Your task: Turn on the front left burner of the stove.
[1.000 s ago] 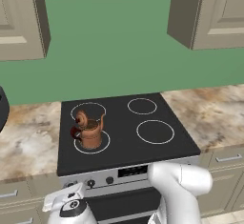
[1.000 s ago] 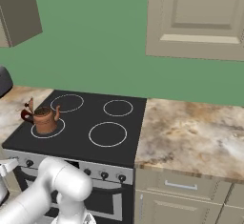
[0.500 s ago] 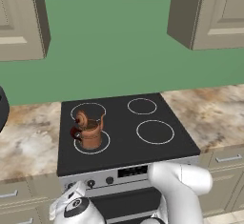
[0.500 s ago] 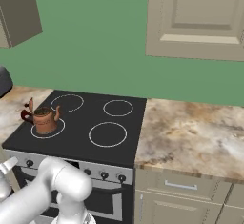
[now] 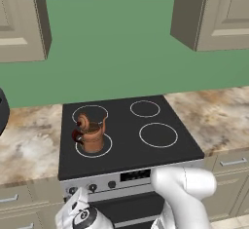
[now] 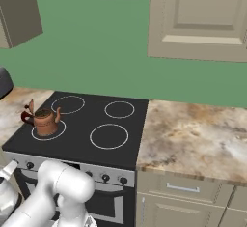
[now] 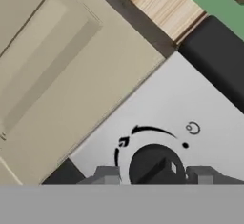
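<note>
Change: my arm has pulled back a little from the stove (image 5: 131, 135) front since a moment ago; the base views hold steady.
Gripper: gripper (image 7: 155, 174) straddles a black knob (image 7: 155, 165) on the silver panel; whether the fingers are gripping or letting go, I cannot tell.
Burner: front left burner (image 5: 93, 145) is dark under the copper kettle (image 5: 90, 134), near the stove's left front corner.
Meaning: I judge it not yet lit.

Both base views look forward and down from behind, sharing the stove (image 5: 126, 135). The hand view sits close against a knob (image 7: 155, 163).
</note>
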You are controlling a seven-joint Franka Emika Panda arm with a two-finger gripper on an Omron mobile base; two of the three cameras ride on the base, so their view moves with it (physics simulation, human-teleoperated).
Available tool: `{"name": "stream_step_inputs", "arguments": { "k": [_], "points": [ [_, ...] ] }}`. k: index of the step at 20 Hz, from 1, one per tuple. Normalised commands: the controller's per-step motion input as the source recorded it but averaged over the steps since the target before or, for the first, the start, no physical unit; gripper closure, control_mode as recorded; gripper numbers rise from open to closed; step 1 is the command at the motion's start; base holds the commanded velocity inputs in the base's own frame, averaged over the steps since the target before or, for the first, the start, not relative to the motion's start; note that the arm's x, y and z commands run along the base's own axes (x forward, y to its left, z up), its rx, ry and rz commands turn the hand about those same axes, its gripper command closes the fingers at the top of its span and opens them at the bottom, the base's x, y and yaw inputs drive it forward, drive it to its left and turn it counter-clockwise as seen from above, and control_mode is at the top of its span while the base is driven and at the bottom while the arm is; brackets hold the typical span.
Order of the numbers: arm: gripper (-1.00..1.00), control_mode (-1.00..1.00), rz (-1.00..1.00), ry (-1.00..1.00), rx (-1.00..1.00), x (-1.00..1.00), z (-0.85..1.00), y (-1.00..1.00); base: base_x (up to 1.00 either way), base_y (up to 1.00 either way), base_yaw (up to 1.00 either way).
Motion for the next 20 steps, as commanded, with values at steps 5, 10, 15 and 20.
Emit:
{"name": "stream_step_inputs", "arguments": {
  "k": [5, 10, 15, 20],
  "points": [
    [1.00, -1.00, 0.02, -0.23, -0.01, 0.00, -0.90, 0.75, 0.00, 0.00, 0.00],
    [1.00, -1.00, 0.02, -0.15, -0.17, 0.01, -0.80, 0.66, 0.00, 0.00, 0.00],
    [1.00, -1.00, 0.18, 0.25, -0.51, 0.18, -0.57, 0.30, 0.00, 0.00, 0.00],
    [1.00, -1.00, 0.37, 0.31, -0.67, 0.14, -0.56, 0.02, 0.00, 0.00, 0.00]
  ]
}}
